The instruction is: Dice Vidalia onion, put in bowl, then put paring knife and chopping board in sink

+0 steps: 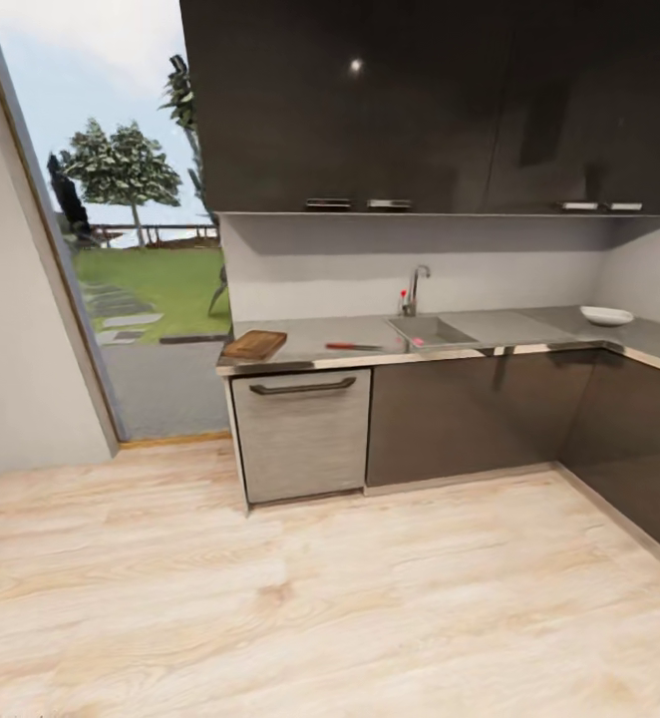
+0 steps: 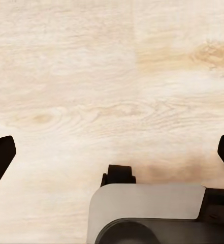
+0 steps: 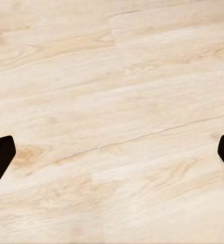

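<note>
glossy grey countertop (image 1: pixel 360 334), wood-grain chopping board (image 1: pixel 254 345), steel sink (image 1: pixel 432 332).

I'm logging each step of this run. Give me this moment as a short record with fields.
stage: robot away from the counter, wooden floor ahead
chopping board: left end of countertop
paring knife: between board and sink
onion: pink spot in sink, too small to confirm
bowl: far right of countertop
left gripper: open, empty, above floor
right gripper: open, empty, above floor
</note>
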`<state>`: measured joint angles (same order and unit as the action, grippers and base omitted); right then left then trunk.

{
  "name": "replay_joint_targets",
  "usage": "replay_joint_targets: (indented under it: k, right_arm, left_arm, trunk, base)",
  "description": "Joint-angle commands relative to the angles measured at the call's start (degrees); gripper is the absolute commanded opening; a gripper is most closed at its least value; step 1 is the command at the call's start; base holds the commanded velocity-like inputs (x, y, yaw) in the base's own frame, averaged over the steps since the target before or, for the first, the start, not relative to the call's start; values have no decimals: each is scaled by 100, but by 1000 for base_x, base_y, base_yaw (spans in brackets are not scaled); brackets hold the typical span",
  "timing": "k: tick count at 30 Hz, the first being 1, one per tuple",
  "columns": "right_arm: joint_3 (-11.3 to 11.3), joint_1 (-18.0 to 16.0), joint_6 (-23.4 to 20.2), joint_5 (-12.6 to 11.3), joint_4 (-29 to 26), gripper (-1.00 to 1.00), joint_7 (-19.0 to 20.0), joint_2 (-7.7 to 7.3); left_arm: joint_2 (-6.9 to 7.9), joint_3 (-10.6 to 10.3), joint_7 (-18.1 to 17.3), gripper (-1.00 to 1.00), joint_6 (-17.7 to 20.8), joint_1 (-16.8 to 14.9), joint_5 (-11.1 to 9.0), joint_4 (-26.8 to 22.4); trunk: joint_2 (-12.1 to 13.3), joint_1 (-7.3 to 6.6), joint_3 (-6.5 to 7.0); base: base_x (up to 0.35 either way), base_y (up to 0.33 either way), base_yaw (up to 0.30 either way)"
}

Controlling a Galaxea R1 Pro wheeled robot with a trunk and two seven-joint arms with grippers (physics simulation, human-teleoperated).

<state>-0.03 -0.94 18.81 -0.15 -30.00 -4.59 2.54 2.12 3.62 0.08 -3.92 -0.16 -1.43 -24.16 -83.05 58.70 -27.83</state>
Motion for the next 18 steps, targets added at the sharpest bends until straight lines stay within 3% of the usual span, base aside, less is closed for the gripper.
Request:
replay_joint_targets:
  k: [1, 9, 18]
  right_arm:
    - [1, -3, 17, -2, 3, 100, -16, 1]
    - [3, -3, 17, 4, 3, 100, -16, 1]
    - [3, -3, 17, 5, 3, 100, -16, 1]
  left_arm:
    - [-1, 7, 1, 100, -13, -2, -15, -1]
    - [2, 7, 1, 100, -13, -2, -15, -1]
    - [4, 7, 1, 100, -13, -2, -15, -1]
  trunk:
    - [-2, 3, -5]
    - [-2, 3, -5]
    - [-2, 3, -5]
  base:
    - [293, -197, 286]
    - [294, -157, 286]
    - [293, -13, 286]
